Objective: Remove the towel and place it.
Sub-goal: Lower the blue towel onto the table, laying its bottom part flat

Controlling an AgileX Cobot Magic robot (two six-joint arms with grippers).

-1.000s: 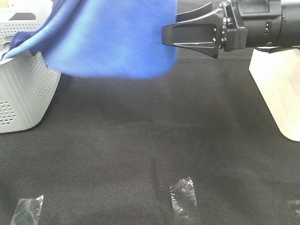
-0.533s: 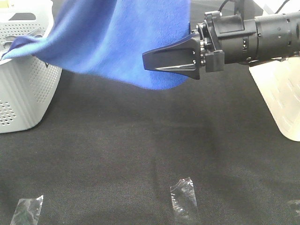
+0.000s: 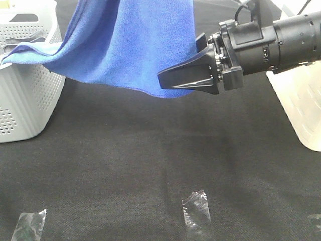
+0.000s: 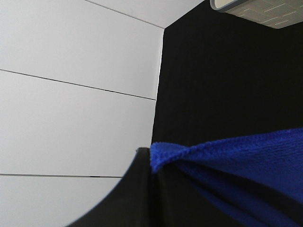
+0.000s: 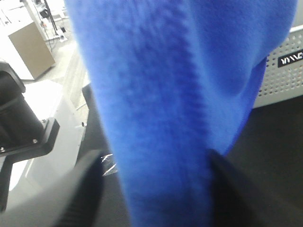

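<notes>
Towel (image 3: 125, 45): aloft, corner pinched in my closed left claw (image 4: 149, 163); right claw (image 3: 168, 75), arm level, parted astride the hanging edge.

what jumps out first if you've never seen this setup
A bright blue towel hangs in midair across the top of the high view, one end draped over the pale basket at the left. From the right, the right arm's black fingers straddle the towel's lower edge. Under it lies a dark table with clear plastic scraps near the front.
</notes>
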